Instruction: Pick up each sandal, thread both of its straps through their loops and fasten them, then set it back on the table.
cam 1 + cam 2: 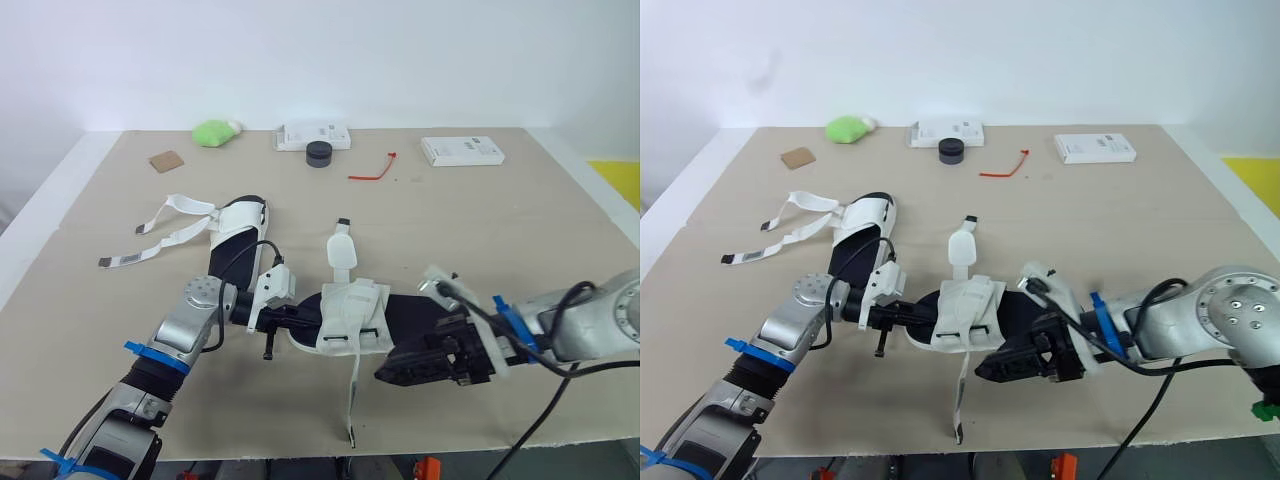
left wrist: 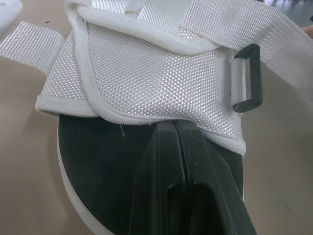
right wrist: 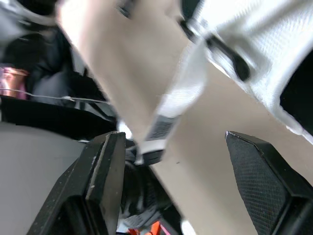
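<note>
Beige surface [image 1: 500, 230], near its front edge: left tool [image 1: 292, 320], fingers together, bears on the sandal [image 1: 350, 300], seemingly pinning it. Right tool [image 3: 173, 137] gapes wide by the loose strap [image 1: 353, 400], likely to grab it.

The left arm [image 1: 170, 345] reaches forward and inward, and the left gripper [image 2: 172, 128] has both fingers pressed together. The right arm [image 1: 580, 325] lies low, pointing toward the left; the right gripper [image 3: 172, 137] has its fingers spread wide.
</note>
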{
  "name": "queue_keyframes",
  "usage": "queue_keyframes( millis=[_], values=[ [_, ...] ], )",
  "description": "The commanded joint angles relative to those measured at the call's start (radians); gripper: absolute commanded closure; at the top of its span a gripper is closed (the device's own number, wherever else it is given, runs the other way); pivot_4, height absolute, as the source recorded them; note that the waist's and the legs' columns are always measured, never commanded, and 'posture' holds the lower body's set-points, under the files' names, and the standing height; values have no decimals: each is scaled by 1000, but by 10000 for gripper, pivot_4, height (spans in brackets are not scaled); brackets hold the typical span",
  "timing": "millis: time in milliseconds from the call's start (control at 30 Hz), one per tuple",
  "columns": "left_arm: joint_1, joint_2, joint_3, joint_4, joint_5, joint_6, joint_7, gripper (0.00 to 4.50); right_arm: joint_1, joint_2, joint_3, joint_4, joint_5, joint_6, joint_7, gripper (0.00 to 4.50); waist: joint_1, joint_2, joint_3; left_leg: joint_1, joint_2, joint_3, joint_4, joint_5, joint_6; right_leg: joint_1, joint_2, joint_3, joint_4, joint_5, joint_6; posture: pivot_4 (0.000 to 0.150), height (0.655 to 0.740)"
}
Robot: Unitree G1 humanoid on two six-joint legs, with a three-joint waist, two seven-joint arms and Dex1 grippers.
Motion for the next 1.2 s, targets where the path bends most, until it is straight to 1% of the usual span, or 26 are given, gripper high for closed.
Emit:
queue_keyframes(
  millis=[33,133,200,233,400,500,600,667,867,1000,1100,1200],
  values=[
    [40,13,-60,64,57,44,8,45000,46,-50,-15,-106,31,-51,160,9703,0,0,0,0,0,0,0,0,0,0,0,0,0,0,0,1500,7400],
    [38,9,-61,70,56,43,10,45000,71,-66,4,-139,31,-109,194,9703,0,0,0,0,0,0,0,0,1,0,0,-1,0,-1,0,1500,7400],
    [36,7,-62,72,56,43,10,45000,70,-21,19,-109,31,-148,193,9703,0,0,0,0,0,0,0,0,1,0,0,-1,0,0,0,1500,7400],
    [36,6,-63,73,56,42,10,45000,54,17,35,-88,31,-161,165,9703,0,-2,-1,0,0,0,1,0,1,0,0,-1,0,0,0,1500,7400],
    [27,3,-65,84,57,38,9,45000,-22,192,102,-11,31,-176,10,9703,0,-1,-1,1,1,1,3,0,1,1,0,-1,0,1,1,1500,7400],
    [22,0,-64,92,58,35,10,45000,-58,255,138,-1,31,-163,-60,9703,2,-1,-1,0,0,0,3,0,1,1,0,-1,0,1,1,1500,7400],
    [19,-3,-64,97,60,32,10,45000,-84,285,175,12,31,-138,-112,9703,2,-1,-1,-1,0,0,3,0,1,1,0,-1,0,1,1,1500,7400],
    [18,-6,-64,99,60,31,12,45000,-97,268,203,10,31,-115,-140,9703,3,-1,-1,-1,-1,-1,3,0,1,1,-1,-1,0,1,1,1500,7400],
    [30,-1,-59,91,59,30,16,45000,-108,156,249,-17,31,-61,-207,9703,3,-1,-1,-2,-1,-1,4,0,1,1,-2,-1,0,1,1,1500,7400],
    [35,3,-57,87,60,32,16,45000,-105,137,235,23,31,-58,-230,9703,3,-1,-2,-2,0,-1,4,0,1,1,-1,-1,0,1,0,1500,7400],
    [33,5,-57,90,61,29,14,45000,-105,119,209,24,31,-52,-193,9703,3,-1,-2,-2,0,-1,4,0,1,1,-2,-1,0,1,0,1500,7400],
    [24,3,-56,98,62,28,13,45000,-95,97,183,6,31,-53,-100,9703,3,-1,-2,-2,-1,0,4,0,1,1,-2,-1,0,1,1,1500,7400]
  ],
)
